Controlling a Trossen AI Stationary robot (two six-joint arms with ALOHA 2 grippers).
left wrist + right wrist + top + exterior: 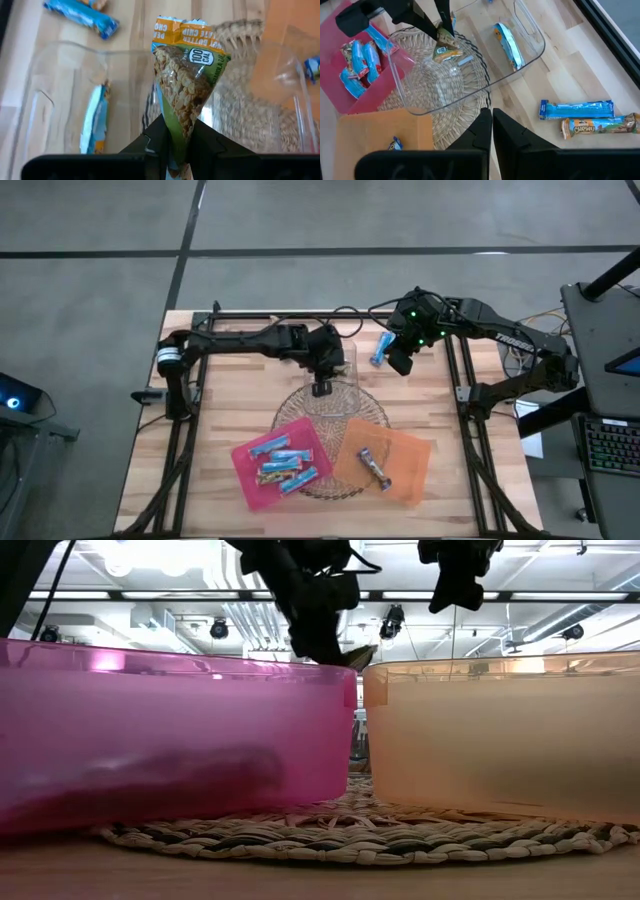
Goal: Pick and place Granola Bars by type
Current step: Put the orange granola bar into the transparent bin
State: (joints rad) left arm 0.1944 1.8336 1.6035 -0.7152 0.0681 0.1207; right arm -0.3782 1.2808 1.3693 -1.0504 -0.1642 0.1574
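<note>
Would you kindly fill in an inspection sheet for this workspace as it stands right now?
Surface: pale wooden table, round woven mat at its centre.
Job's things: blue-wrapped granola bars in the pink flat tray; one dark bar in the orange flat tray; one blue bar in the clear plastic box; two bars loose on the table.
Clutter: nothing seen.
Hands: left hand shut on a green-and-orange wrapped bar above the box; right hand shut, empty.
Cables: thin wires at the far edge.
Surroundings: grey floor, keyboard on a side desk.
</note>
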